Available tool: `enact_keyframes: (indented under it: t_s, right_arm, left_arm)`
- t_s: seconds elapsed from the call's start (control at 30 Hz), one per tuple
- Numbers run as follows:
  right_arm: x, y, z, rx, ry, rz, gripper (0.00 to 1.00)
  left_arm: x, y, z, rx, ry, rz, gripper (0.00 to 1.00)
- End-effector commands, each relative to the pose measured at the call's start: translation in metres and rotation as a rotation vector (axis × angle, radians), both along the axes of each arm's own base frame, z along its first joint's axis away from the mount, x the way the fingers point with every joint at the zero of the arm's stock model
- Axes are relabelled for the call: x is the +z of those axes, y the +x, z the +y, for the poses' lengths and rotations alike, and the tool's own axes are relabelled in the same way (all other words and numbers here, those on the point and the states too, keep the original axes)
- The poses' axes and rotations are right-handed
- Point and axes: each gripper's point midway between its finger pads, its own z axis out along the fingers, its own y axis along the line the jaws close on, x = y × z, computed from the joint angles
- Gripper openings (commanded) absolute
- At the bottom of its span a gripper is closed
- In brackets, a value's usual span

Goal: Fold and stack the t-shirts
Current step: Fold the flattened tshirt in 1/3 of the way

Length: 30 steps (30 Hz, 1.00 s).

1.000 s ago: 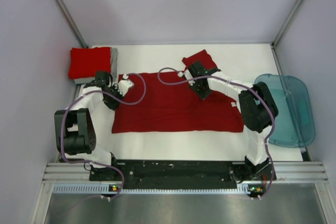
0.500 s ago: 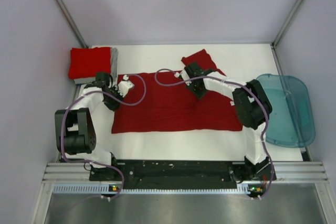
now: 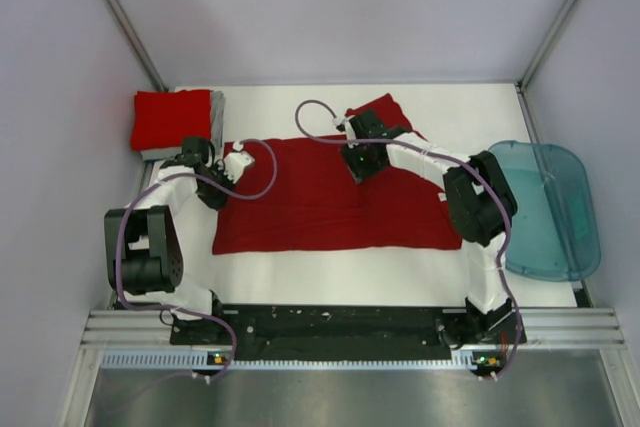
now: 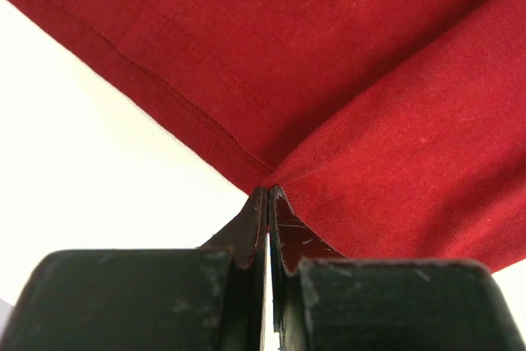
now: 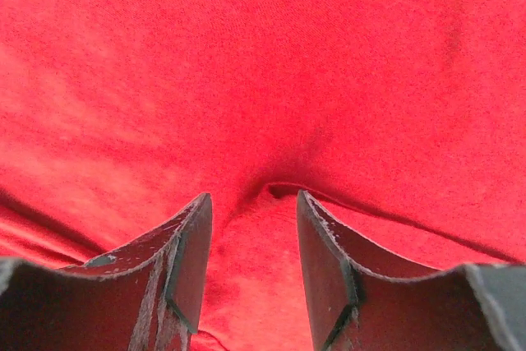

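Scene: you are working on a dark red, soft cloth t-shirt (image 3: 330, 212), which is lying flat as a long band across the middle of the white worktop (image 3: 300, 272) between your two arms.
Left jaws: you are pinching the middle of the left edge of the dark red t-shirt, with the jaws pressing tight together on the cloth where its stitched hem is running into the fold.
Right jaws: these are standing partly apart and gripping nothing. They are sitting right over the middle of the cloth, with a small pucker of fabric lying in the gap between them.
Sleeve: what is looking like a short red sleeve (image 3: 385, 112) is sticking out past the far edge, just beside your right wrist, and is not yet tucked in.
Stack: a brighter red folded shirt (image 3: 170, 119) is resting on a grey folded shirt (image 3: 217, 110) at the far left corner of the worktop, near your left jaws.
Tub: a translucent teal plastic tub (image 3: 555, 212) is sitting at the right edge, well apart from the cloth.
Progress: two of the three shirts are appearing finished and stacked. The third is looking only partly folded, so you are likely facing the loose sleeve, further folds down to stack size, and the lift onto the pile.
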Motion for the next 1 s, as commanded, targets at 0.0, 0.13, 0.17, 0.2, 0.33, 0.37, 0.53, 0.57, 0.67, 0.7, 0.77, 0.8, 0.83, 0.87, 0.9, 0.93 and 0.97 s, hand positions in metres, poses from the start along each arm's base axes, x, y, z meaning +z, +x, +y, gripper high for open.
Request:
enact_keyframes:
  t_s: [0.0,0.13,0.17,0.2,0.33,0.37,0.53,0.57,0.67,0.7,0.77,0.8,0.83,0.87,0.9,0.93,0.97]
  right_arm:
    - [0.052,0.007,0.031,-0.039,0.187,-0.059,0.45]
    - [0.068,-0.01,-0.02,-0.225,0.128,-0.118,0.53]
    - [0.071,-0.019,-0.038,-0.299,0.123,-0.129,0.58]
    - [0.071,-0.029,-0.051,-0.35,0.127,-0.125,0.59]
    - [0.066,-0.072,-0.102,-0.521,0.128,-0.137,0.98]
    - [0.067,-0.08,-0.112,-0.57,0.135,-0.144,0.99]
    - [0.069,-0.116,-0.137,-0.774,0.236,-0.138,0.99]
    - [0.065,-0.122,-0.142,-0.814,0.249,-0.128,0.99]
    - [0.051,-0.141,-0.163,-0.974,0.255,-0.079,0.89]
    - [0.042,-0.148,-0.175,-1.056,0.235,-0.06,0.88]
    - [0.034,-0.159,-0.192,-1.192,0.219,-0.034,0.86]
    - [0.027,-0.166,-0.2,-1.26,0.205,-0.012,0.84]
    - [0.022,-0.171,-0.207,-1.319,0.203,0.005,0.82]
    - [0.017,-0.174,-0.211,-1.357,0.199,0.016,0.81]
    - [0.013,-0.176,-0.215,-1.389,0.197,0.023,0.8]
    - [0.01,-0.178,-0.218,-1.417,0.191,0.031,0.79]
    - [0.007,-0.179,-0.22,-1.44,0.185,0.029,0.79]
  left_arm:
    - [0.008,0.016,0.008,0.069,0.013,-0.046,0.0]
    - [0.009,0.018,0.011,0.101,0.016,-0.044,0.0]
    - [0.007,0.017,0.01,0.102,0.015,-0.042,0.0]
    - [0.006,0.016,0.01,0.108,0.013,-0.041,0.03]
    - [0.006,0.02,0.022,0.169,0.062,-0.076,0.41]
    - [0.012,0.026,0.028,0.205,0.081,-0.116,0.46]
    - [0.071,0.038,0.024,0.217,0.039,-0.33,0.57]
    - [0.078,0.031,0.011,0.161,-0.004,-0.334,0.57]
    - [0.076,0.003,-0.011,0.008,-0.053,-0.31,0.56]
    - [0.071,-0.008,-0.015,-0.039,-0.049,-0.292,0.56]
    - [0.053,-0.037,-0.023,-0.139,-0.035,-0.222,0.56]
    - [0.045,-0.048,-0.024,-0.187,-0.024,-0.197,0.57]
    - [0.036,-0.06,-0.025,-0.213,-0.017,-0.171,0.58]
    - [0.028,-0.069,-0.024,-0.236,-0.005,-0.154,0.59]
    - [0.02,-0.078,-0.023,-0.252,0.006,-0.135,0.6]
    - [0.015,-0.084,-0.022,-0.271,0.015,-0.121,0.61]
    - [0.01,-0.091,-0.022,-0.285,0.02,-0.102,0.62]
